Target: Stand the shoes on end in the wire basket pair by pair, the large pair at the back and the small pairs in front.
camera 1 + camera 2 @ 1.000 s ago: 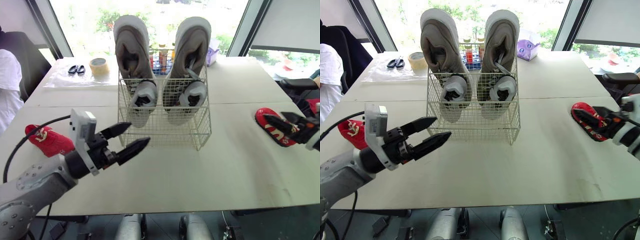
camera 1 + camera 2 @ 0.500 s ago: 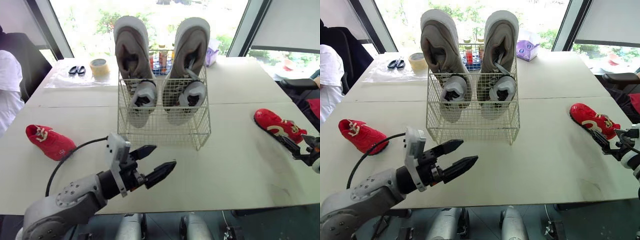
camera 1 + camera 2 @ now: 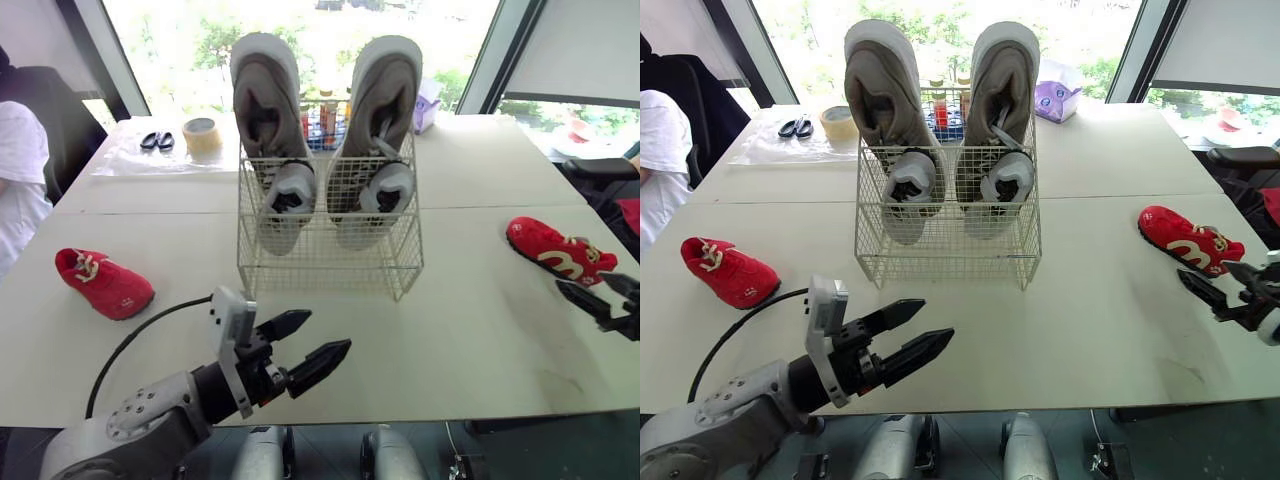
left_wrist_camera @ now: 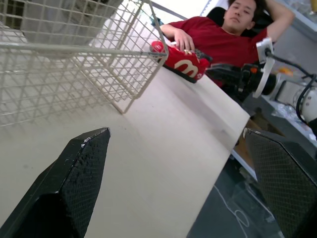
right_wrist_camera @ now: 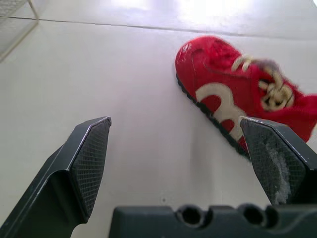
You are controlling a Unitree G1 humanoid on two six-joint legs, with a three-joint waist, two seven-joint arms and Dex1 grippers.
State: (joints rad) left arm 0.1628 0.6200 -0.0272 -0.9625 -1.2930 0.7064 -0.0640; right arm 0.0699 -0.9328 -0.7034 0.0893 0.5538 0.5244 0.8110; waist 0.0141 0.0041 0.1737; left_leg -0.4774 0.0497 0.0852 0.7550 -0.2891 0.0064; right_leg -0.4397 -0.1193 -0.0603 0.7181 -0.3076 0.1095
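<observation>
Fingers on the right arm (image 3: 1223,282), black and cross-hatched, hover level and wide apart, red laced shoe (image 3: 1189,238) just beyond their tips; left fingers (image 3: 937,320) gape empty.

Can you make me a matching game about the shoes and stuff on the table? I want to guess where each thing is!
Things:
1. big grey shoes
2. small grey shoes
3. scissors
4. red shoes

Places:
a. standing at the front of the wire basket
b. beside the tape roll
c. standing at the back of the wire basket
d. lying on the table, one at each side

Pairs: 1-c, 2-a, 3-b, 4-d
</observation>
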